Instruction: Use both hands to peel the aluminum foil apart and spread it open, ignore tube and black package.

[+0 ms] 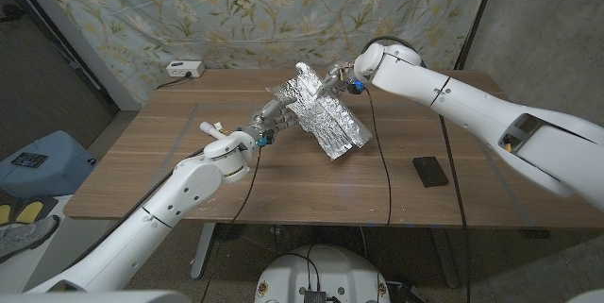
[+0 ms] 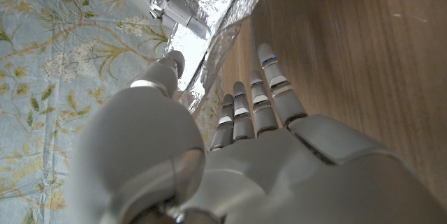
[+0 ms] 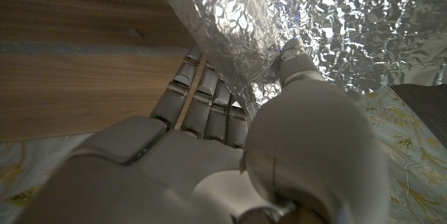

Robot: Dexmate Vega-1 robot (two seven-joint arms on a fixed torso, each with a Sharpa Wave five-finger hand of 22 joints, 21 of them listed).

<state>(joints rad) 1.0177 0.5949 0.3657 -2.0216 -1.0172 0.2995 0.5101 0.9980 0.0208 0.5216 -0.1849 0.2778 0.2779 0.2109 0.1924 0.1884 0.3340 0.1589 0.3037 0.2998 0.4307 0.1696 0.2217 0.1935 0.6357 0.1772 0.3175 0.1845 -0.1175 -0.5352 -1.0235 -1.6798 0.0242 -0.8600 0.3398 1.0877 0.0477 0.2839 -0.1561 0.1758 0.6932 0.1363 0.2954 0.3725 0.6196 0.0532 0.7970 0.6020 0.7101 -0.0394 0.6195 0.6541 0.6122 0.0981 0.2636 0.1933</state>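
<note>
A crinkled sheet of aluminum foil hangs partly unfolded above the middle of the table, its lower end touching the wood. My left hand is part open around the foil's left edge; in the left wrist view the foil runs between the thumb and fingers of the left hand. My right hand grips the foil's top right corner from behind. In the right wrist view the foil passes between the thumb and fingers of the right hand. Part of my right hand also shows in the left wrist view.
A black package lies on the table's right side, near the front edge. A white power strip sits at the back left corner. A thin cable crosses the table from my right wrist. A patterned curtain hangs behind.
</note>
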